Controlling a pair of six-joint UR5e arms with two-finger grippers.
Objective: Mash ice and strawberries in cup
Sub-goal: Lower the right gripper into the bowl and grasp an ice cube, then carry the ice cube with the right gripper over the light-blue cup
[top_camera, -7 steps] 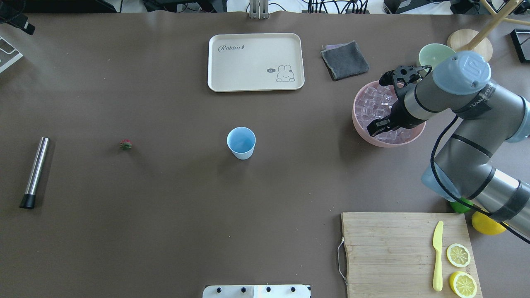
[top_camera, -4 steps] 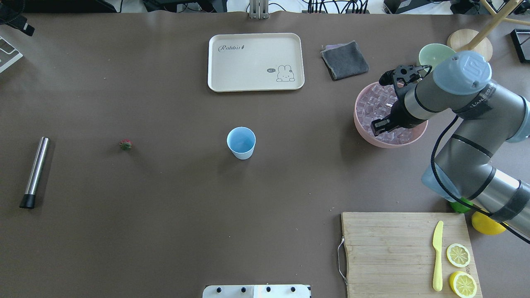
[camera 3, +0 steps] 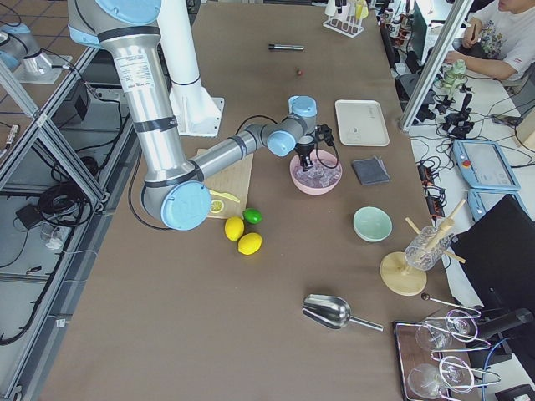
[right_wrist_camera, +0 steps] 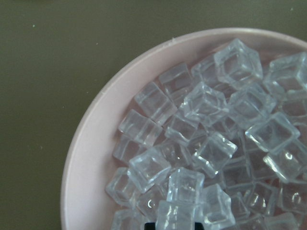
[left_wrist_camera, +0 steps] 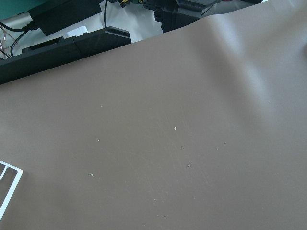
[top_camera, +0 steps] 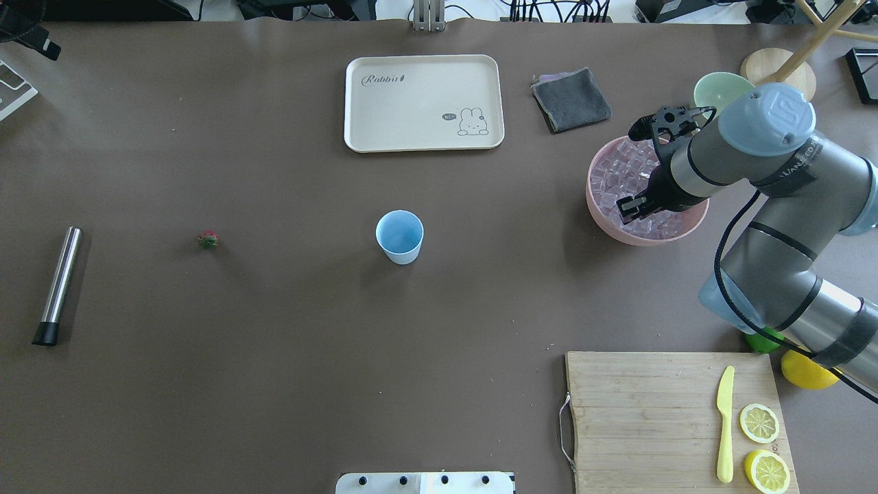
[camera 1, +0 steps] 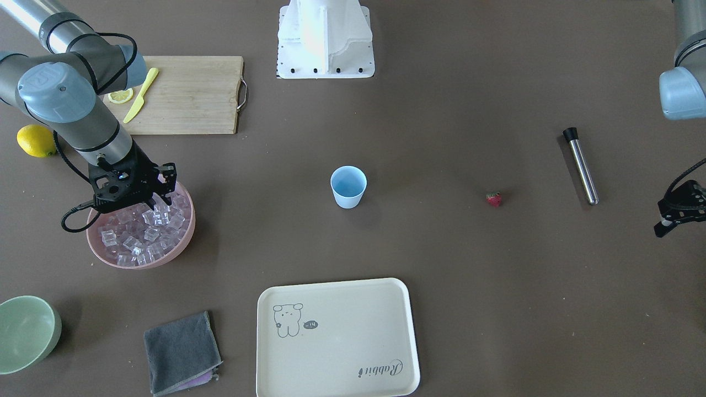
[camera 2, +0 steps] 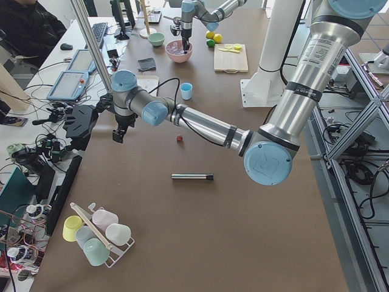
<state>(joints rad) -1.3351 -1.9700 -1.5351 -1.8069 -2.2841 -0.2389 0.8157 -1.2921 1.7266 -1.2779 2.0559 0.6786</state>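
Note:
The pale blue cup (top_camera: 399, 237) (camera 1: 348, 186) stands upright mid-table with nothing showing inside it. Far to its left in the overhead view lies the small red strawberry (top_camera: 208, 239) (camera 1: 493, 199). The ice (top_camera: 621, 168) (right_wrist_camera: 206, 105) fills a pink bowl (top_camera: 638, 237) (camera 1: 140, 263) at the right. My right gripper (top_camera: 632, 207) (camera 1: 160, 203) points down into that ice; it is partly closed, most likely on a cube. My left gripper (camera 1: 670, 220) (camera 2: 117, 132) hangs over bare table at the far left end, its fingers unclear.
A steel muddler (top_camera: 60, 285) lies at the far left. A cream tray (top_camera: 423, 103), a grey cloth (top_camera: 571, 99) and a green bowl (top_camera: 713, 89) sit along the far side. A cutting board (top_camera: 645, 412) with a knife and lemon halves is near right.
My right gripper has partly closed in the ice. The pink bowl has slid a little to the right.

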